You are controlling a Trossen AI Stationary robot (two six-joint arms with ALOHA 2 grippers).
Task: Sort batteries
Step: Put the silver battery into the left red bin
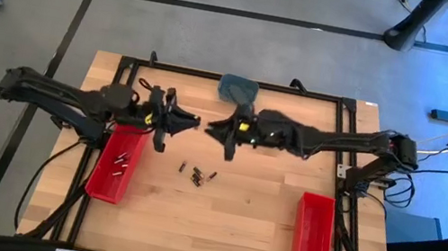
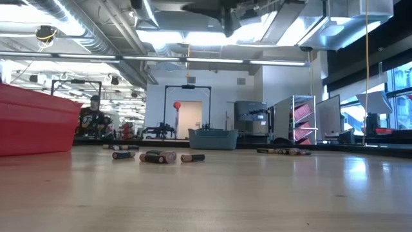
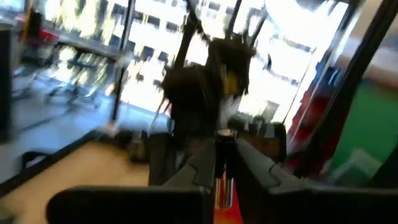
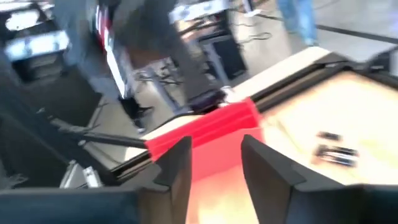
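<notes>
Sorting state: batteries [image 1: 197,175] lie in a loose cluster mid-table, a few more already inside the left red bin [image 1: 118,163]; from the low view the loose ones lie on their sides.
Handling: small rigid cylinders, light, smooth casing, likely to roll or skid if nudged; judged best pinched across the barrel at mid-length, one at a time.
Left gripper [image 1: 159,136]: raised above the table beside the left red bin's far end, fingers pinched together on a thin battery [image 3: 224,158] with a reddish tint, seen in its wrist view.
Right gripper [image 1: 228,148]: hovers behind the cluster, apart from it; fingers [image 4: 177,165] parted with nothing between them.
Right red bin [image 1: 312,241]: near the table's right front, well apart from the cluster; empty.
Grey-blue dish [image 1: 238,88]: at the far edge, behind both grippers.
Risk: cluster tight, neighbours may get knocked and roll.
</notes>
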